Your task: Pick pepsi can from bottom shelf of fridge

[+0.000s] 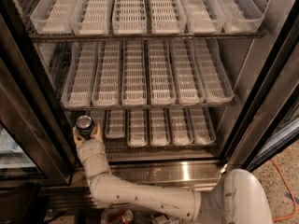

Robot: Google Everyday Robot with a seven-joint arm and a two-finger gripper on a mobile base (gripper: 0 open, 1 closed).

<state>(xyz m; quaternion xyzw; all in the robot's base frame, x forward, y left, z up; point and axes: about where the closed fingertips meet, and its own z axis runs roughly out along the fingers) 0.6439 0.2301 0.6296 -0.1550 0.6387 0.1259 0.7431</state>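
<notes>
The fridge [261, 101] stands open with three racks of clear lane trays. The pepsi can [84, 124], dark with a silver top, stands upright at the far left front of the bottom shelf [159, 146]. My gripper [86, 135] reaches in from below on a white arm. Its two fingers sit on either side of the can and close against it. The can's lower body is hidden by the gripper.
The steel sill [182, 171] runs along the shelf's front. The dark door frame [32, 125] stands close on the left, the right door frame [266, 120] on the right. The middle rack [149, 101] overhangs the can. Floor clutter with a red-orange can [125, 216] lies below the arm.
</notes>
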